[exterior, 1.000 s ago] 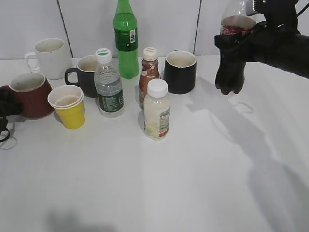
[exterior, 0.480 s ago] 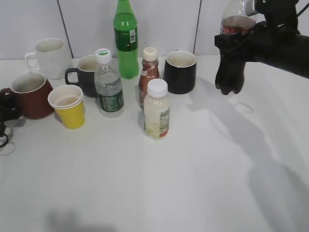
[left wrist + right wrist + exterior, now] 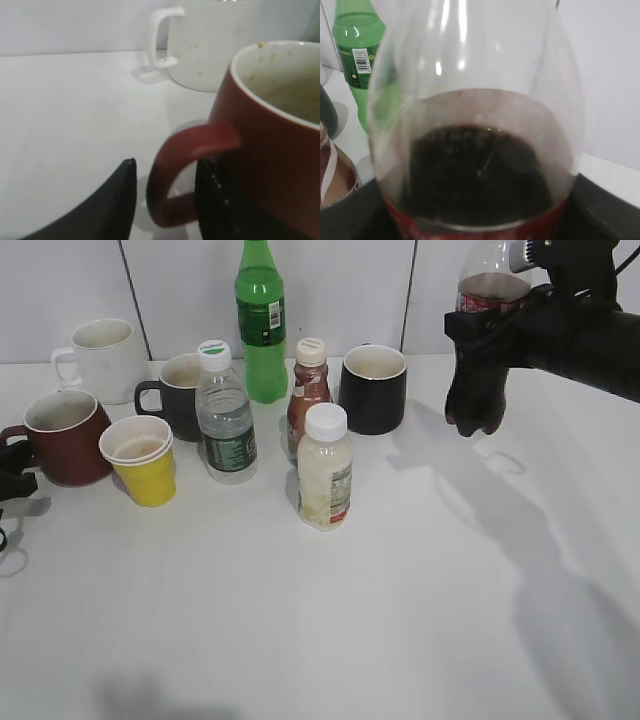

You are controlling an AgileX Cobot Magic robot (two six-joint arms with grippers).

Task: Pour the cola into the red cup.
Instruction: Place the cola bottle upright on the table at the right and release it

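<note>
The cola bottle (image 3: 475, 390) hangs upright in the air at the upper right, with dark drink in its lower half and a clear top. My right gripper (image 3: 488, 328) is shut on it at the red label. In the right wrist view the bottle (image 3: 475, 170) fills the frame. The red cup (image 3: 65, 440) stands at the far left of the table, handle pointing left. My left gripper (image 3: 10, 480) is at that handle. In the left wrist view its open fingers (image 3: 165, 200) straddle the handle of the red cup (image 3: 280, 165), with a gap at the left finger.
A white mug (image 3: 105, 358) stands behind the red cup. To its right are a yellow paper cup (image 3: 142, 460), a dark grey mug (image 3: 180, 390), a water bottle (image 3: 225, 415), a green bottle (image 3: 260, 320), a sauce bottle (image 3: 308, 390), a milky bottle (image 3: 325, 468) and a black mug (image 3: 373, 388).
My left gripper has slid down and away from the red cup, so the cup's handle now shows. The right arm and the cola bottle have not moved.
</note>
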